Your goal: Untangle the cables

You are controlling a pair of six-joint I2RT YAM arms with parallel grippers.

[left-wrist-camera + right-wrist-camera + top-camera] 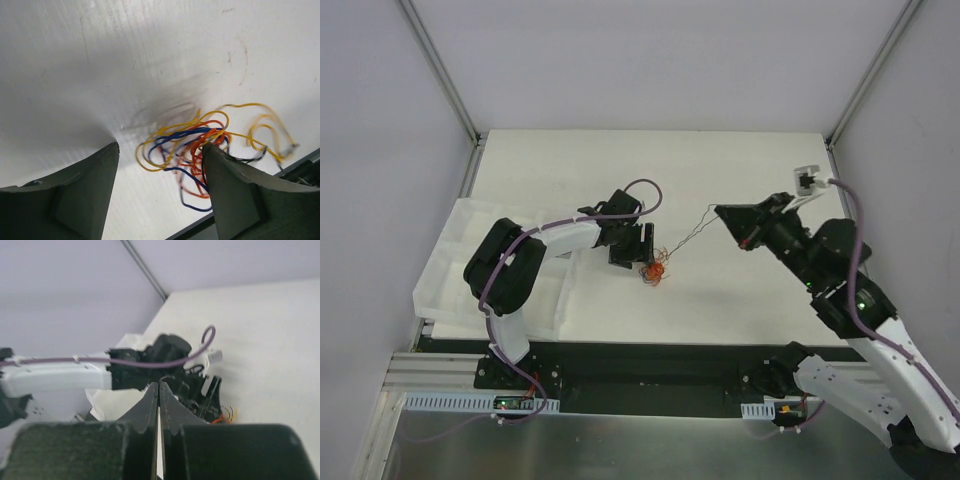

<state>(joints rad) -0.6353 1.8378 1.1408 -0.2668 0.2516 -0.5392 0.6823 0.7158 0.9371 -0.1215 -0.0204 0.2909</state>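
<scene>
Left gripper [160, 148] spread wide, low over the table [750, 290]; cables [200, 137] form a loose orange, yellow and blue knot between its fingers, crowding one finger, mid-table; right gripper [724, 212] pressed together, pinching a thin wire [692, 231] stretched from the knot to its tip.

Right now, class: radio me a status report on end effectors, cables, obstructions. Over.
Left end effector open, straddling the cable knot. Right end effector shut, thin strand stretched from knot to its tips. Nothing seen in the way.
</scene>
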